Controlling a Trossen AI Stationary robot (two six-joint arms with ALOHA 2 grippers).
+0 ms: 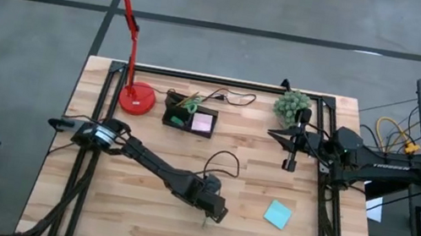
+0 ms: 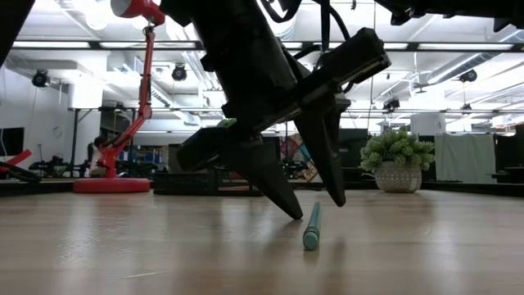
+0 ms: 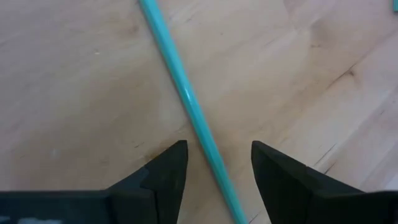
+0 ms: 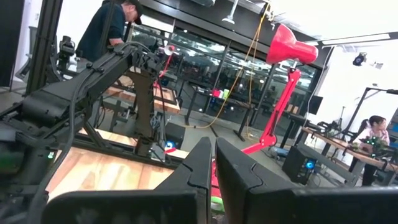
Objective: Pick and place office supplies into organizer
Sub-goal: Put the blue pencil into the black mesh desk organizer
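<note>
A thin teal-green pencil [image 3: 186, 99] lies flat on the wooden table; in the low view the pencil [image 2: 312, 228] points toward the camera. My left gripper [image 3: 217, 155] is open and reaches down over it near the table's near middle [image 1: 217, 213], one finger on each side of the pencil without touching it. A teal sticky pad [image 1: 277, 214] lies flat to its right. The black organizer [image 1: 190, 118] stands at the far side and holds a pink pad [image 1: 203, 122] and green-handled scissors [image 1: 184, 101]. My right gripper [image 4: 214, 163] is shut and hangs above the table's right side [image 1: 291, 155].
A red lamp stands with its round base [image 1: 136, 99] left of the organizer. A potted plant [image 1: 291, 106] is at the far right, beside my right gripper. A black cable [image 1: 220, 161] loops across the middle of the table. People show in the room beyond [image 4: 115, 25].
</note>
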